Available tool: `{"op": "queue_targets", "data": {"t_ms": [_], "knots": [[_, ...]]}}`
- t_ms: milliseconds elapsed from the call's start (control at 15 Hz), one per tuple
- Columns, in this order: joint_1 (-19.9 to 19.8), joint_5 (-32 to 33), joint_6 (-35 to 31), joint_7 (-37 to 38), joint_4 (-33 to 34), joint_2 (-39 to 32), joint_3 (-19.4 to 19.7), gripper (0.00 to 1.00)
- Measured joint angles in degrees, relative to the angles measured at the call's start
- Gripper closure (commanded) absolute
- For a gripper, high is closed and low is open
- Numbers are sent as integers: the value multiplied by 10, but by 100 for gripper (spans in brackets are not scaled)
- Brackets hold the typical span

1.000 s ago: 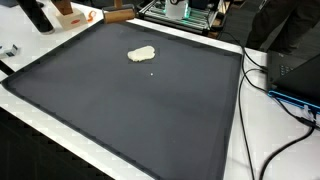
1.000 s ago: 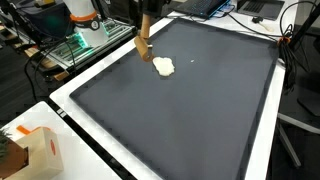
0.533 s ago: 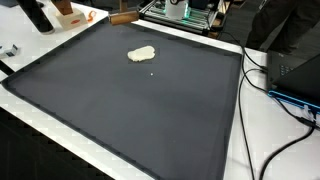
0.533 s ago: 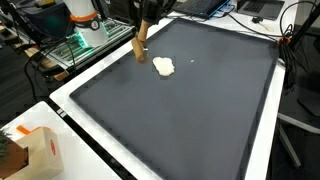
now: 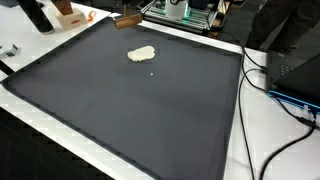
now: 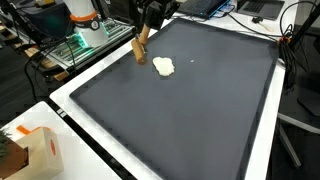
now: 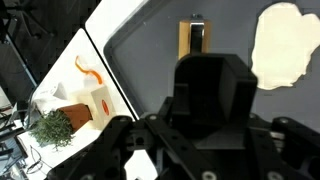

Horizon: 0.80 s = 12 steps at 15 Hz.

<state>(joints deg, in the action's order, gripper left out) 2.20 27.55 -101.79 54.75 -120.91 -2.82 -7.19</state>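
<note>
A white tabletop (image 5: 252, 118) carries a broad, matte dark mat (image 5: 130, 100) with a thin raised rim. Above the mat's far edge hangs the black, blocky gripper (image 6: 146, 30), its fingers (image 6: 149, 24) clamped on the upper end of a wooden roller with a handle. The roller slants down, its lower end at the mat, though contact is unclear. Just beside it lies a flat, pale, lumpy blob (image 6: 163, 67), apart from the roller.

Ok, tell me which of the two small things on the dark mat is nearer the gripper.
The brown wooden roller, right beneath the gripper; the flat cream lump lies farther off on the dark mat.
</note>
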Motion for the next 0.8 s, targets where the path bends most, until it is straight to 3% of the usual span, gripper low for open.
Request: {"op": "queue_targets", "data": {"t_ms": [800], "knots": [[14,0,0,-22,12,-51,18,76]]}}
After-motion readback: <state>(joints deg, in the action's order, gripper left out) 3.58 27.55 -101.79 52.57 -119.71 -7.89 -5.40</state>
